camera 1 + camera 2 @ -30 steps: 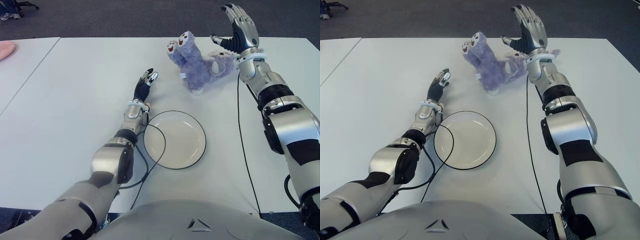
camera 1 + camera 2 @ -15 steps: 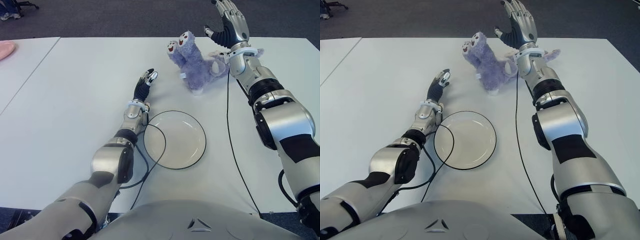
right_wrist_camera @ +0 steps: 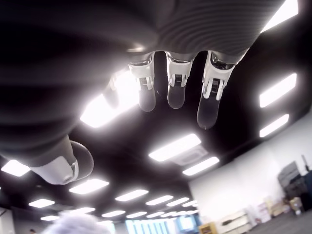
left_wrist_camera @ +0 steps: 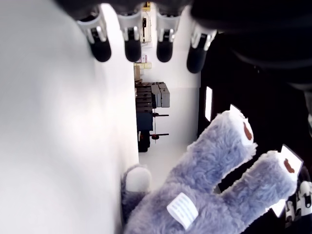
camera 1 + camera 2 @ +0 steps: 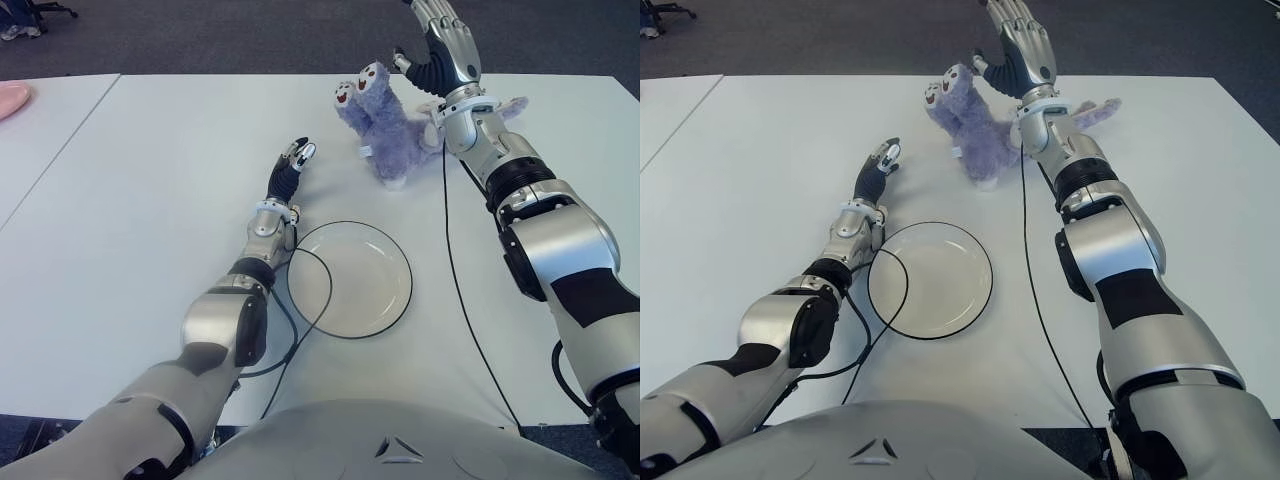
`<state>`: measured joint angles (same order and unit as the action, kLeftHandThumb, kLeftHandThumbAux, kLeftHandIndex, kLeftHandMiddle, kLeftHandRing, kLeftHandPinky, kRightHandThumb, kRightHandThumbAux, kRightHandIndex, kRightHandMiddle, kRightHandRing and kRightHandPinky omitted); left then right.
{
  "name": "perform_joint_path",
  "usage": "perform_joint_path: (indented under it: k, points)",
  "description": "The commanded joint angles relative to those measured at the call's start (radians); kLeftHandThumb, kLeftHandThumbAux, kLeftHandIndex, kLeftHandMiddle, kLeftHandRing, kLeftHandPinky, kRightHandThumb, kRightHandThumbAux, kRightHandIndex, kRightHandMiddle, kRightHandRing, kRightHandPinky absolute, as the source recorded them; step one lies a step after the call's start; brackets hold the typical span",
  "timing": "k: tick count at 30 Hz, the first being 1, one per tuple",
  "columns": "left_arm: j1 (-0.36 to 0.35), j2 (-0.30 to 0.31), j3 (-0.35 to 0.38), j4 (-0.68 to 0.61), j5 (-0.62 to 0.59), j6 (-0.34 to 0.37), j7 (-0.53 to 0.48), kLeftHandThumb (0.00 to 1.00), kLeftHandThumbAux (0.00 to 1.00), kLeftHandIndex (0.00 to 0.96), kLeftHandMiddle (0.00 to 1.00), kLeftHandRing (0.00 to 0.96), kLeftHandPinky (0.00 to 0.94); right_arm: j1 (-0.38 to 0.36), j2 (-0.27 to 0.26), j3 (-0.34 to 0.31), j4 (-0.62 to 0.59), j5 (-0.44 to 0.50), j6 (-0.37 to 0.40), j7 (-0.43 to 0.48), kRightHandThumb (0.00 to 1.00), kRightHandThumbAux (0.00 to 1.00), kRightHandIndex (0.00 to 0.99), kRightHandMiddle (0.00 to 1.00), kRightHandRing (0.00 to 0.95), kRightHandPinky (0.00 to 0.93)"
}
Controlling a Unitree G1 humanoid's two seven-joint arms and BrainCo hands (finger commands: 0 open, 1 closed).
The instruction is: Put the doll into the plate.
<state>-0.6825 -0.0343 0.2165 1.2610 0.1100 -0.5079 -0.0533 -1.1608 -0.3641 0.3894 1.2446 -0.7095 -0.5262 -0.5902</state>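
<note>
A fuzzy purple doll (image 5: 385, 125) lies on the white table (image 5: 150, 220) at the far middle, its two feet pointing up and left; the left wrist view shows it too (image 4: 204, 190). The white plate (image 5: 350, 278) with a dark rim sits nearer me, with nothing on it. My right hand (image 5: 440, 45) is raised above and just behind the doll, fingers spread, holding nothing. My left hand (image 5: 293, 160) shows left of the doll and beyond the plate, fingers straight and holding nothing.
A black cable (image 5: 310, 310) loops across the plate's left edge. Another cable (image 5: 455, 270) runs along the right arm over the table. A pink object (image 5: 12, 98) sits on a neighbouring table at far left. Dark floor lies beyond the table's far edge.
My right hand has swung left and a little farther back, from right of the doll to above and behind it, still open. The left hand and doll have not moved.
</note>
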Motion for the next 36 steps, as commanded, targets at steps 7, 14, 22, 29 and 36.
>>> perform_joint_path:
  k: [7, 14, 22, 29, 36]
  points:
    - [0.148, -0.013, -0.017, 0.113, 0.024, 0.141, -0.015, 0.000, 0.337, 0.150, 0.035, 0.006, 0.000, 0.126, 0.005, 0.103, -0.114, -0.061, -0.023, 0.000, 0.378, 0.485, 0.000, 0.000, 0.000, 0.020]
    - [0.148, -0.013, -0.022, 0.113, 0.031, 0.138, -0.015, 0.000, 0.333, 0.155, 0.030, 0.000, 0.000, 0.183, -0.018, 0.117, -0.197, -0.053, -0.029, 0.055, 0.295, 0.438, 0.000, 0.000, 0.000, 0.001]
    - [0.151, -0.016, -0.020, 0.114, 0.025, 0.144, -0.016, 0.000, 0.338, 0.155, 0.024, 0.000, 0.000, 0.225, -0.022, 0.107, -0.253, -0.035, -0.011, 0.114, 0.255, 0.415, 0.000, 0.000, 0.000, 0.000]
    - [0.149, -0.017, -0.029, 0.114, 0.031, 0.145, -0.011, 0.000, 0.334, 0.148, 0.021, 0.000, 0.000, 0.247, -0.023, 0.096, -0.291, -0.027, -0.001, 0.135, 0.268, 0.424, 0.000, 0.000, 0.000, 0.000]
    - [0.151, -0.012, -0.031, 0.114, 0.028, 0.145, -0.010, 0.000, 0.329, 0.149, 0.015, 0.000, 0.000, 0.281, -0.034, 0.079, -0.335, -0.008, -0.021, 0.166, 0.302, 0.441, 0.000, 0.000, 0.000, 0.000]
